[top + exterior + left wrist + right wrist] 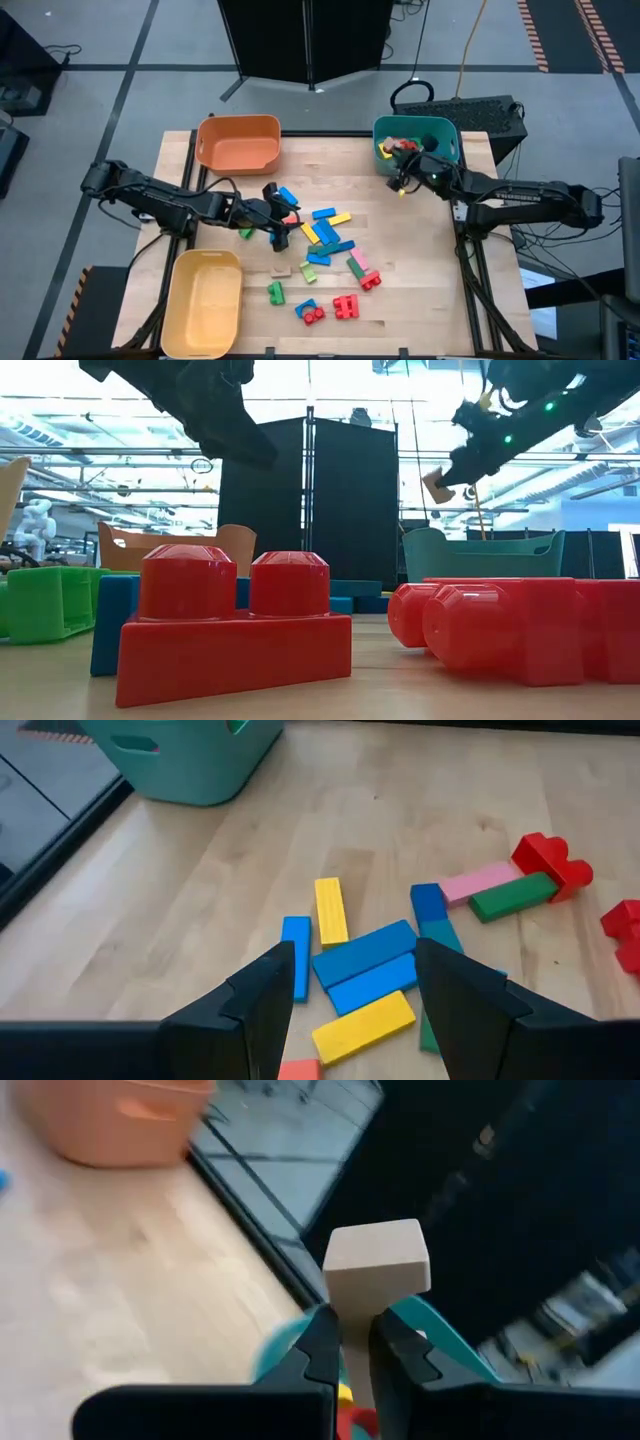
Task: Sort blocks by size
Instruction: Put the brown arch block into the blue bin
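A light wooden table [420, 300] sits on grey floor [100, 40] crossed by dark lines. Behind the table, a tall black partition panel [310, 500]. Bright ceiling light floods the hall beyond.

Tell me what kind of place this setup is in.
Probably a robotics lab or workshop hall: a wooden table on a metal frame stands on grey floor with hazard-striped tape, black partition panels behind it, and a high industrial ceiling beyond.
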You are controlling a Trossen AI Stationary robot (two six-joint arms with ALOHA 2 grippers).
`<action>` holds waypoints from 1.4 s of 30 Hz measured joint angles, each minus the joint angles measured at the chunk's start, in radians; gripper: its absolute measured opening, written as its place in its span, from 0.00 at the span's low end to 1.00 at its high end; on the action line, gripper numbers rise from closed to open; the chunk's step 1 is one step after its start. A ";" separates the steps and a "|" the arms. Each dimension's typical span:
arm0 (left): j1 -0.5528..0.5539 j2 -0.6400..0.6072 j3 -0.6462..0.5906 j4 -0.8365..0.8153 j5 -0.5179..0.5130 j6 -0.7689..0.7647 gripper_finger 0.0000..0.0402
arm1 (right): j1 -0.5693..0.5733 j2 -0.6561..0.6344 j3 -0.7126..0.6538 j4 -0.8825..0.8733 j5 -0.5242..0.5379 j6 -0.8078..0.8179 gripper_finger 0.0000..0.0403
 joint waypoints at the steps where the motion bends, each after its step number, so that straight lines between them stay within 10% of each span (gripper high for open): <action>1: 0.003 0.000 0.000 0.000 -0.002 0.003 0.50 | -0.018 0.017 0.000 -0.015 -0.002 0.020 0.04; 12: 0.040 0.000 -0.035 0.059 -0.018 0.108 0.50 | -0.208 0.107 -0.001 -0.096 -0.065 0.136 0.04; 28: 0.345 0.003 -0.188 0.358 0.262 0.214 0.50 | -0.477 0.237 -0.001 -0.093 -0.455 0.157 0.04; 42: 0.449 0.004 -0.188 0.585 0.248 0.255 0.50 | -0.494 0.242 -0.001 -0.110 -0.460 0.170 0.15</action>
